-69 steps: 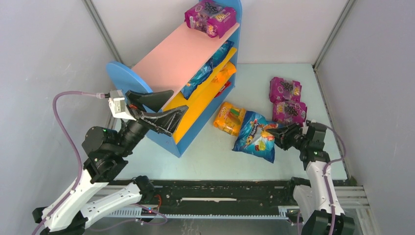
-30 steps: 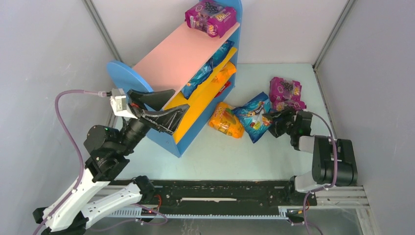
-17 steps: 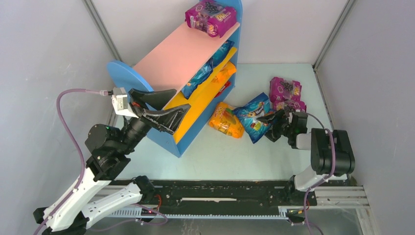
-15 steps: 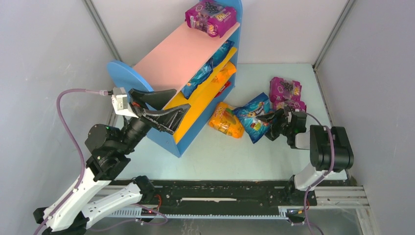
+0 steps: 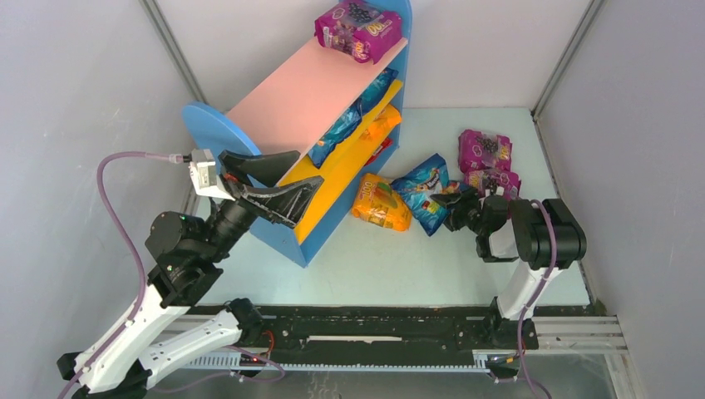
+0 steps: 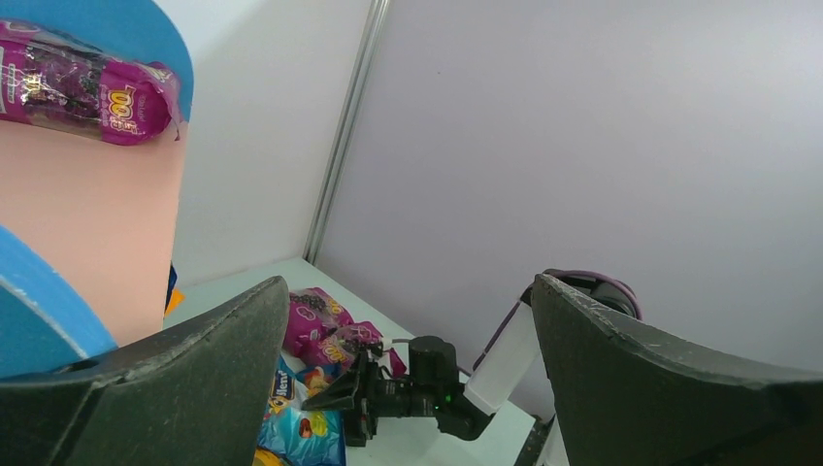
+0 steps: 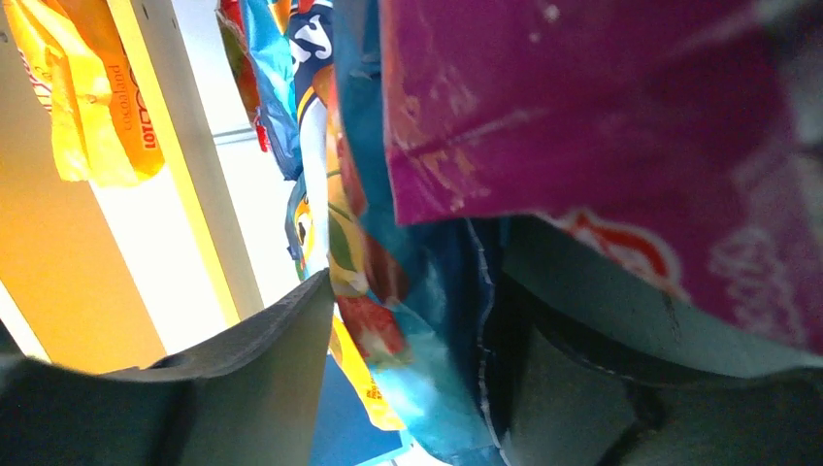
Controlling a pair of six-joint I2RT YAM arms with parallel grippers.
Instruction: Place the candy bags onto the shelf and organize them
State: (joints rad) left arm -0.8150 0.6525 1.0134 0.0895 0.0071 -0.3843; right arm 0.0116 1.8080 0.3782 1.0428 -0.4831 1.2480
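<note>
About to grip the blue bag (image 5: pixel 418 189) by its edge, the right tool (image 5: pixel 453 205) is facing the shelf (image 5: pixel 291 91), its fingers closing on the bag. The left tool (image 5: pixel 308 169) is hanging wide open and empty. Some bags are already lying on the shelf. An orange bag (image 5: pixel 381 202) ahead of the right tool and two purple bags (image 5: pixel 485 151) beside it are waiting on the worktop (image 5: pixel 374 266).

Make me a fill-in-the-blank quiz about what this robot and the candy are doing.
The pink top board of the small blue-sided shelf carries ___ glossy purple candy bag.
The right hand is closing on a glossy plastic candy bag coloured ___.
Beside that bag lies a glossy orange candy bag; ___ more purple bags lie on the pale table.
The left hand, jaws wide, holds ___.
Missing words: one; blue; two; nothing.
</note>
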